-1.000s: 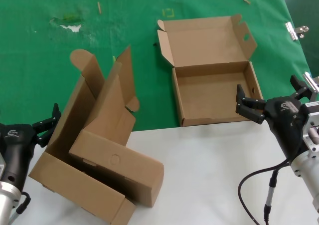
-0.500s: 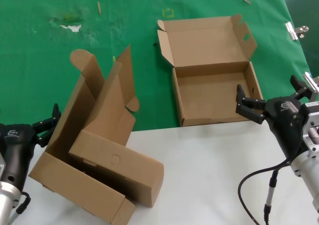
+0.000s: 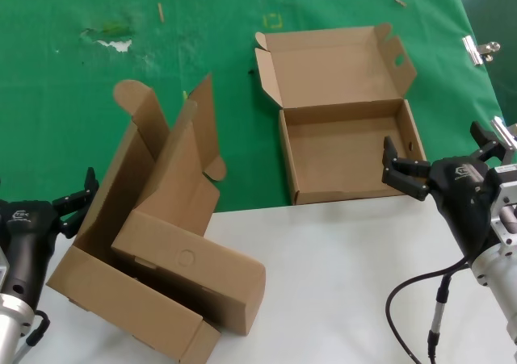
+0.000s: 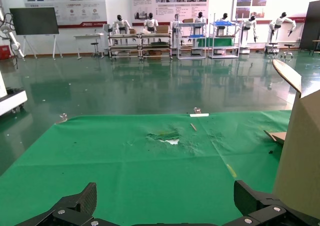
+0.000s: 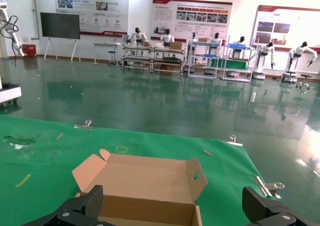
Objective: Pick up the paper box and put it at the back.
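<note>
The paper box point(image 3: 347, 150) lies open on the green cloth point(image 3: 202, 57), right of centre, with its lid point(image 3: 335, 61) folded up toward the back. A small yellow square outline point(image 3: 273, 20) is just behind it. My right gripper point(image 3: 440, 150) is open and empty at the box's front right corner, one finger over the box's right wall. In the right wrist view the box point(image 5: 145, 186) lies just ahead of the open right gripper point(image 5: 172, 208). My left gripper point(image 3: 77, 198) is open and empty at the far left beside the cartons; the left wrist view shows it point(image 4: 165, 208) over green cloth.
A tall brown carton with a rounded flap point(image 3: 153, 162) leans on a long carton with a circle outline point(image 3: 190, 267) at the left front. The white tabletop point(image 3: 339, 283) fills the front. A metal clip point(image 3: 482, 49) holds the cloth's right edge. A black cable point(image 3: 416, 295) hangs by my right arm.
</note>
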`<state>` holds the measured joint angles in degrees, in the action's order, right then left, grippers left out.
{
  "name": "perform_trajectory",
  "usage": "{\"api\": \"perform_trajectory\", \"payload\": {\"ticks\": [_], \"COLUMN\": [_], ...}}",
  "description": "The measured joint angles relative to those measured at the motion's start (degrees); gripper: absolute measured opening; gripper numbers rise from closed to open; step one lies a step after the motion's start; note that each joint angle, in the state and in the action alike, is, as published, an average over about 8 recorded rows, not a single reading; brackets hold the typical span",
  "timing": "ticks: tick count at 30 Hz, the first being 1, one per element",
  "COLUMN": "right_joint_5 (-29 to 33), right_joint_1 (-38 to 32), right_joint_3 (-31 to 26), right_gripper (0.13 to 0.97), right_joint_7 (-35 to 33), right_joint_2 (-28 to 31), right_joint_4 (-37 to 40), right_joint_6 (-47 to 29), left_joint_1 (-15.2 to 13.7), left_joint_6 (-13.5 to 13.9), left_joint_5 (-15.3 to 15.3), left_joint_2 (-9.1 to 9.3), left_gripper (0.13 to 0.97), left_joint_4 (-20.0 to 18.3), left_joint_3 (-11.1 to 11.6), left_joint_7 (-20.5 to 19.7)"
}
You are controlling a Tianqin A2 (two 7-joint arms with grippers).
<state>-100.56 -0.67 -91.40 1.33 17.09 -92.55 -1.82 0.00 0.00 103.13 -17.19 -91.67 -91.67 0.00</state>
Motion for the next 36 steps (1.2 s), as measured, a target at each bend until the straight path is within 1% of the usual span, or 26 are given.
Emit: {"api": "perform_trajectory", "payload": {"ticks": [36], "right_joint_5": [0.0], "right_joint_1": [0.0], "right_joint_3": [0.0], "right_gripper": [0.966], "right_joint_7": [0.0], "right_joint_2": [0.0], "right_joint_4": [0.0], "right_joint_6": [0.0], "left_joint_1": [0.0], "left_joint_6": [0.0], "left_joint_5": [0.0], "left_joint_2": [0.0], "left_gripper": [0.966], "left_joint_4": [0.0], "left_joint_3": [0.0], "left_joint_7": [0.0]}}
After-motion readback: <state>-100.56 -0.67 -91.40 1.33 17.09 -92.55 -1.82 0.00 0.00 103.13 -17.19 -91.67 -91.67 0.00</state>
